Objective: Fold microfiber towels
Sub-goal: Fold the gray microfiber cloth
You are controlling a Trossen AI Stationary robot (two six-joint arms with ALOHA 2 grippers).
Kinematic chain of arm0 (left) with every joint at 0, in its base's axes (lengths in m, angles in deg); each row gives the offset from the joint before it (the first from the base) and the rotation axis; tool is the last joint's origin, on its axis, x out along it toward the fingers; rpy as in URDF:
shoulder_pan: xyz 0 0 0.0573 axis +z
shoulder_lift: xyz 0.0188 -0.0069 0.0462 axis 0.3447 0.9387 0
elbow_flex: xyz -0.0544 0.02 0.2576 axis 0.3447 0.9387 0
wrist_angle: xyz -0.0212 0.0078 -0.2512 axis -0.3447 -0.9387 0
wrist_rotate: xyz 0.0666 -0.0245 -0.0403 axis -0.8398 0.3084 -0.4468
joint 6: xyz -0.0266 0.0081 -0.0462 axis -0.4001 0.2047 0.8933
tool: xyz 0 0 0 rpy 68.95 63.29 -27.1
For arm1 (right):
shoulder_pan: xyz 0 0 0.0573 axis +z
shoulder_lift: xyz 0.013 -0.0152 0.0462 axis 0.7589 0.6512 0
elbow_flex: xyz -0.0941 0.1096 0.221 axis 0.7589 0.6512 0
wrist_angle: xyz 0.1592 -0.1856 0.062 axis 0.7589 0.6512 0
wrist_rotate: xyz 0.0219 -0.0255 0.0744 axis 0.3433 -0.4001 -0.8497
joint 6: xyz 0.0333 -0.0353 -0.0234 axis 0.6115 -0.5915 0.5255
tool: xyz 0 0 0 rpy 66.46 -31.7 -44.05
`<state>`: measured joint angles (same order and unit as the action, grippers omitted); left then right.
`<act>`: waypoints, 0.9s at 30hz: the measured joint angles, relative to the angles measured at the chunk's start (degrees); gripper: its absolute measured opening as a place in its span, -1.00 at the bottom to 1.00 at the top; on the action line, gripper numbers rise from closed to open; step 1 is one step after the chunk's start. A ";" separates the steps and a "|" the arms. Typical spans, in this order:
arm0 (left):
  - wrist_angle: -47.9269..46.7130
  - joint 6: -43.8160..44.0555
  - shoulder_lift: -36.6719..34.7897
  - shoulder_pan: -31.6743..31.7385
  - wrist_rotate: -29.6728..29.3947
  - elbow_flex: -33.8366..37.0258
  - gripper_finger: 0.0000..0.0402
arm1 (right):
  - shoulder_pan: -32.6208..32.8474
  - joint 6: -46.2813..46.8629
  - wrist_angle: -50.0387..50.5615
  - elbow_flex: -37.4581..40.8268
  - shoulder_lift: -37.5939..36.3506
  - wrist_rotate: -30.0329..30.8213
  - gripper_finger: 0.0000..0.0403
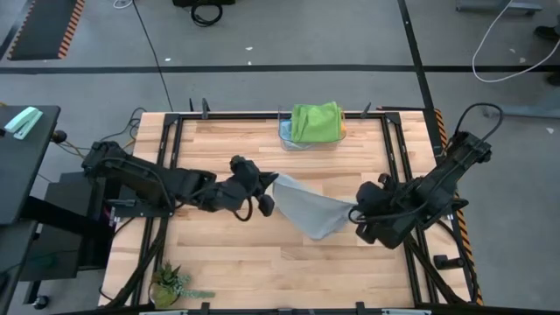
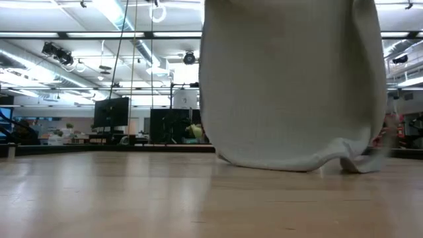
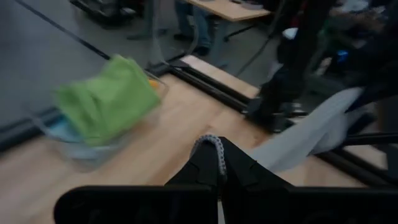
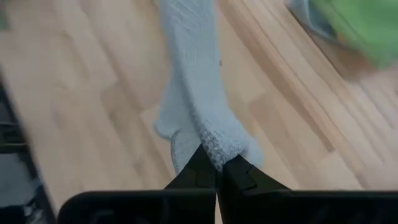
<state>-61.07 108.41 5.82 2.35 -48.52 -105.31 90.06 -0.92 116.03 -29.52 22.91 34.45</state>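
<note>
Left gripper (image 1: 273, 181) fingers pinching one corner of grey towel (image 1: 313, 210), right gripper (image 1: 357, 210) fingers pinching another; lower edge dragging on surface (image 1: 236, 262). Behind: clear bin (image 1: 286, 138) holding green towel (image 1: 316, 121) over blue one (image 3: 59, 127).

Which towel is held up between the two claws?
The grey towel, stretched between the left claw and right claw. The green towel sits bunched in the bin.

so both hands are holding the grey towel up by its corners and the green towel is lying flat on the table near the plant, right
Not quite. Both hands do hold the grey towel up, left hand and right hand, but the green towel sits piled in a clear bin at the table's far edge, away from the plant. The high view shows it.
</note>
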 joint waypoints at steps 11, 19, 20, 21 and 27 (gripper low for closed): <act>-21.19 -2.87 1.00 -2.63 -9.37 -16.83 -0.98 | -2.08 -13.07 5.18 -15.73 -1.49 -1.21 -1.00; -24.49 -2.21 0.99 -5.14 -13.82 -19.71 -0.98 | -3.36 -14.70 5.08 -21.65 -1.28 -3.38 -1.00; -24.82 -1.72 1.30 -5.86 -14.69 -19.70 -0.98 | -2.85 -14.37 4.96 -21.38 -1.17 -4.17 -1.00; -24.88 -0.96 1.71 -6.55 -15.39 -19.70 -0.98 | -2.11 -14.06 5.00 -21.13 -1.05 -5.15 -1.00; -26.31 2.55 5.04 -10.68 -16.13 -19.63 -0.98 | 4.10 -7.71 5.02 -20.93 -0.56 -6.83 -1.00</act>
<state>-87.38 110.96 10.85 -8.34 -64.64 -124.93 94.16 -8.62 121.05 -50.46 22.35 27.62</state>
